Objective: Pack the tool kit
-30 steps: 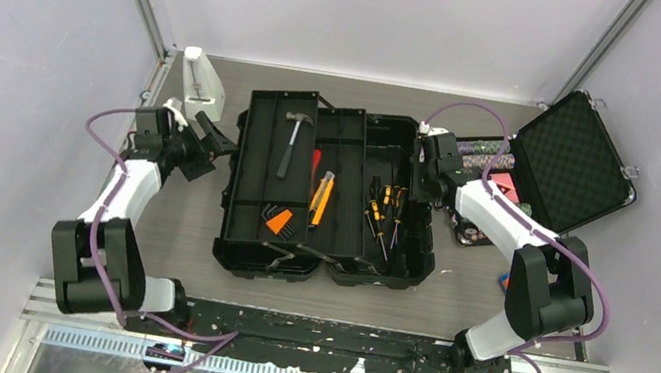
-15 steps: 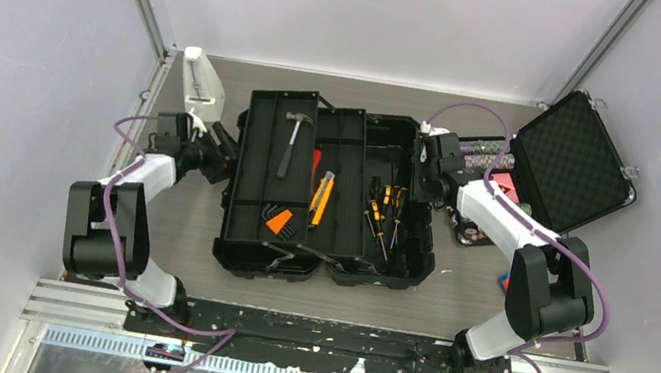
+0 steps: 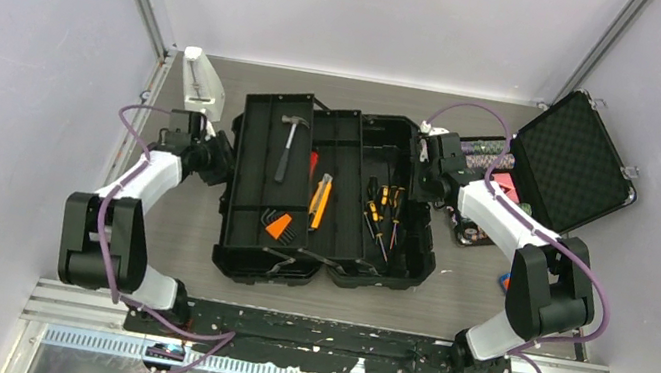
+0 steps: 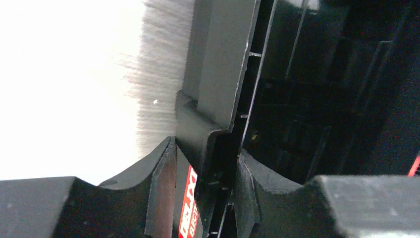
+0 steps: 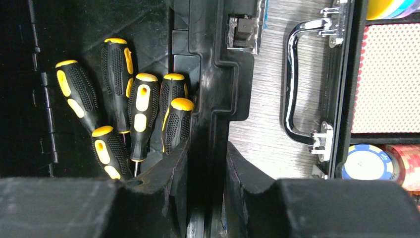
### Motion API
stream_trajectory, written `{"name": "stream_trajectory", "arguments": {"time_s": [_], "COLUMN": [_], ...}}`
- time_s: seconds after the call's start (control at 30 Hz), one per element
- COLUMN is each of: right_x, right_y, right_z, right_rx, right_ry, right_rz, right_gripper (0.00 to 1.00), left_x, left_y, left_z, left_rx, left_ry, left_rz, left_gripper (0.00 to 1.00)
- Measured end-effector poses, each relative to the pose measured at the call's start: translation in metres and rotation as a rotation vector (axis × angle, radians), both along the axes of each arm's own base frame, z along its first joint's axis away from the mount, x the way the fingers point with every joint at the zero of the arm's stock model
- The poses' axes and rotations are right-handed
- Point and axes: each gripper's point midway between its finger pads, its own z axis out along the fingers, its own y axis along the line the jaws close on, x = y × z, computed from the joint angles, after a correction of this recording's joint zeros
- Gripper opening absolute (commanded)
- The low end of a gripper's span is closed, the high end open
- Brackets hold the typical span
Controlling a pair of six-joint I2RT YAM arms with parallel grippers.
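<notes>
Straddling toolbox [image 4: 218,94] rim, red label [image 4: 188,218] lettering partly readable

Two arms are showing the same build: white, rounded link shells alternating with chunky matte-black joint housings. A thin purple cable is looping loosely along each arm from wrist down to base. Both bases are sitting on a black mounting plate dotted with pale screw marks. The left black two-finger end effector [image 3: 223,150] and the right black two-finger end effector [image 3: 420,183] are showing thick, dark fingers [image 5: 173,171] with curved, scooped inner faces in the wrist views.
</notes>
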Motion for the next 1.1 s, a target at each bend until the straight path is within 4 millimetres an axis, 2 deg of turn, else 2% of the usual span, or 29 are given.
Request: {"name": "stream_trajectory", "arguments": {"time_s": [0.1, 0.23, 0.4, 0.63, 0.9, 1.1], "right_x": [-0.001, -0.003, -0.009, -0.018, -0.023, -0.025], "right_y": [0.003, 0.004, 0.01, 0.018, 0.023, 0.031], "right_z": [0.0, -0.001, -0.003, -0.002, -0.003, -0.002], "right_rx": [0.014, 0.023, 0.05, 0.086, 0.117, 0.148], "right_ry": [0.005, 0.014, 0.041, 0.048, 0.061, 0.068], "right_rz": [0.011, 0.007, -0.013, -0.034, -0.048, -0.043], "right_gripper": [0.19, 0.19, 0.19, 0.2, 0.21, 0.21], "left_x": [-0.013, -0.022, -0.023, -0.027, -0.025, -0.029], "left_y": [0.004, 0.006, 0.012, 0.019, 0.019, 0.021], "left_z": [0.004, 0.029, 0.054, 0.061, 0.095, 0.106], "left_rx": [0.103, 0.225, 0.36, 0.456, 0.599, 0.668], "left_ry": [0.017, -0.015, -0.024, -0.011, -0.053, -0.054], "left_rz": [-0.015, -0.037, -0.043, -0.056, -0.078, -0.087], "left_gripper": [0.0, 0.0, 0.0, 0.0, 0.0, 0.0]}}
